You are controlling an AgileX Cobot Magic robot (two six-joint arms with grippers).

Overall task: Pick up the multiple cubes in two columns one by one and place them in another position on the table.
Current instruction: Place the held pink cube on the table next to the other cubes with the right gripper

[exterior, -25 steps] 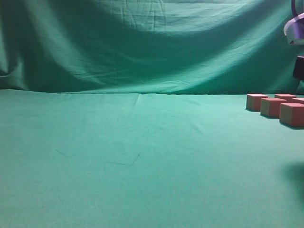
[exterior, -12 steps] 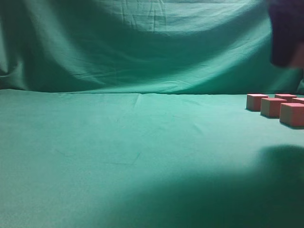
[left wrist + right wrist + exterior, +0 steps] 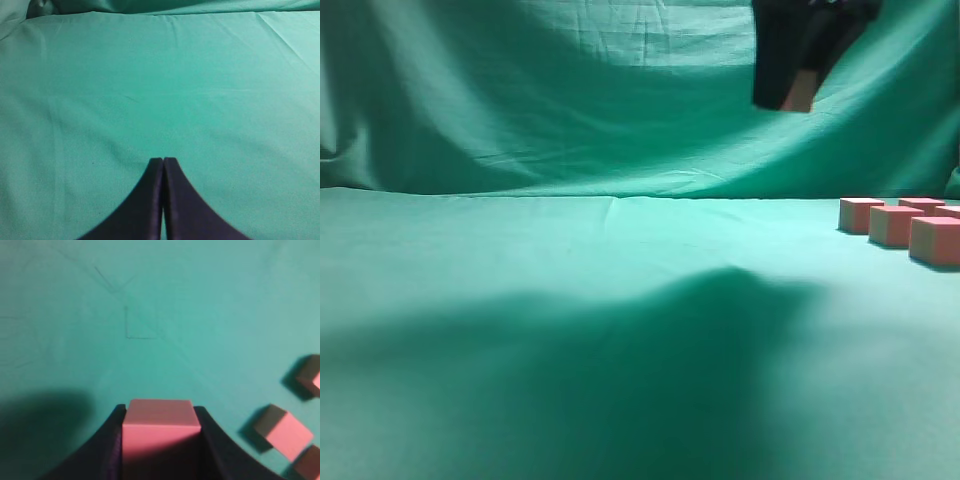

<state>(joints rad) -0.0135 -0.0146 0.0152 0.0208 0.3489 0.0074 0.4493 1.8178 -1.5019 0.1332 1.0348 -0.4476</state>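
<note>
My right gripper (image 3: 788,95) hangs high above the table at the upper middle-right, shut on a red cube (image 3: 799,94). In the right wrist view the held cube (image 3: 160,432) sits between the two dark fingers, well above the green cloth. Several red cubes (image 3: 895,224) stand in two columns on the table at the far right; three of them show in the right wrist view (image 3: 282,429) at the lower right. My left gripper (image 3: 163,161) is shut and empty above bare cloth; it is out of the exterior view.
A green cloth (image 3: 570,330) covers the table and rises as a backdrop behind. The arm's broad shadow (image 3: 720,350) lies across the front middle of the cloth. A faint square crease (image 3: 142,322) marks the cloth below the right gripper.
The right gripper with the cube has moved left from the top right corner to the upper middle-right. Its shadow has spread left across the front of the cloth.
</note>
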